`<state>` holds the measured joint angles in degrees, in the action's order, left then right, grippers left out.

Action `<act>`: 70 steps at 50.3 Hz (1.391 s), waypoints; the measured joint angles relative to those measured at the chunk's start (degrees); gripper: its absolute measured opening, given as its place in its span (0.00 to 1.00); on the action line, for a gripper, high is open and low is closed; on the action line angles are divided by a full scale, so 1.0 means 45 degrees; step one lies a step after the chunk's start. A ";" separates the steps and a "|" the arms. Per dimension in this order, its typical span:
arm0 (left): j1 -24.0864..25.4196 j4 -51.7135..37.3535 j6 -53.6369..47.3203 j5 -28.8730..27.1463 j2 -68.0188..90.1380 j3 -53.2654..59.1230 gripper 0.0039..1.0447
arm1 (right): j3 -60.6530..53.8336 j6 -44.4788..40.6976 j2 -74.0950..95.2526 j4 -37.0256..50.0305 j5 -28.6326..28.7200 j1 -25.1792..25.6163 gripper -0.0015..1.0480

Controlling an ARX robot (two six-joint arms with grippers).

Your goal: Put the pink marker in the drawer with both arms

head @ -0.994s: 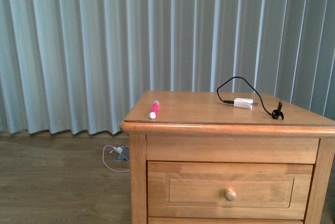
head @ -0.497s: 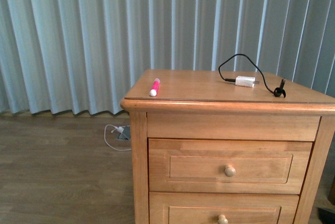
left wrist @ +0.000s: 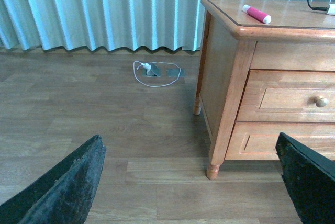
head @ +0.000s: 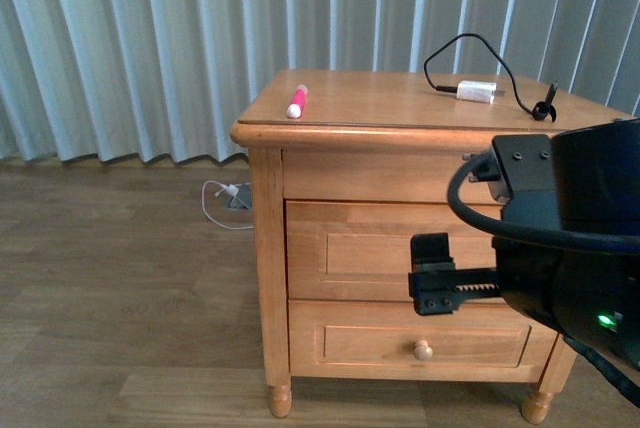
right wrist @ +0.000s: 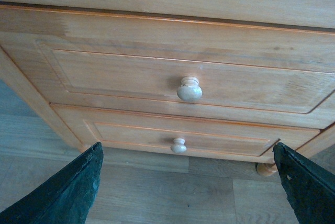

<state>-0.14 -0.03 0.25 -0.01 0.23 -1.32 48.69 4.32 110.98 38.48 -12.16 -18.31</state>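
Facing the nightstand (head: 266,248), we hold our right gripper (right wrist: 187,148) spread wide before the closed drawer (right wrist: 120,75), apart from its knob (right wrist: 189,89). Our left gripper (left wrist: 189,137) is spread wide too, empty, off the nightstand's left side. The pink marker (head: 296,101) lies on the top near its left edge, white cap toward the front, well apart from both grippers.

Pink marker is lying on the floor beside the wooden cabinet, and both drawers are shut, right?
Not quite. The front view shows the pink marker lying on top of the wooden cabinet, not on the floor. The upper drawer and lower drawer are shut.
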 joint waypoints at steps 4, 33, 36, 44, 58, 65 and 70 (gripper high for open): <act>0.0000 0.0000 0.0000 0.0000 0.0000 0.0000 0.95 | 0.0865 0.0005 0.0937 0.0053 -0.0141 0.0000 0.92; 0.0000 0.0000 0.0000 0.0000 0.0000 0.0000 0.95 | 0.5435 -0.0214 0.5163 -0.0189 -0.0534 0.0661 0.92; 0.0000 0.0000 0.0000 0.0005 0.0000 0.0000 0.95 | 0.5683 -0.0248 0.5401 -0.0238 -0.0607 0.0763 0.92; 0.0000 0.0000 0.0000 0.0005 0.0000 0.0000 0.95 | 0.5887 -0.0325 0.5673 -0.0306 -0.0627 0.0845 0.92; 0.0000 0.0000 0.0000 0.0005 0.0000 0.0000 0.95 | 0.6028 -0.0350 0.5722 -0.0476 -0.0622 0.0748 0.92; 0.0000 0.0000 0.0000 0.0005 0.0000 0.0000 0.95 | 0.6076 -0.0345 0.5722 -0.0529 -0.0704 0.0656 0.80; 0.0000 0.0000 -0.0005 0.0005 0.0000 0.0000 0.95 | 0.6125 -0.0330 0.5722 -0.0593 -0.0787 0.0612 0.66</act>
<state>-0.14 -0.03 0.23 0.01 0.23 -1.32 76.25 2.83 136.73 35.81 -15.70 -15.55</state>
